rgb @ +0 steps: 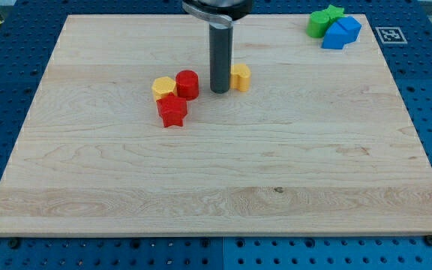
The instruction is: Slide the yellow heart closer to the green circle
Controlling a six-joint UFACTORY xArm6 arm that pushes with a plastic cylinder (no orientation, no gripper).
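Note:
My tip (220, 91) rests on the wooden board (216, 172) at the view's upper middle. A yellow block (241, 76), probably the heart, sits touching the rod's right side, partly hidden by it. The green circle (319, 24) stands far off at the view's top right corner of the board. A red cylinder (187, 84) is just left of my tip, with a small gap.
A yellow hexagon-like block (163, 88) touches the red cylinder's left side. A red star-like block (172, 110) sits just below them. A second green block (334, 11) and two blue blocks (341, 33) crowd against the green circle at the top right.

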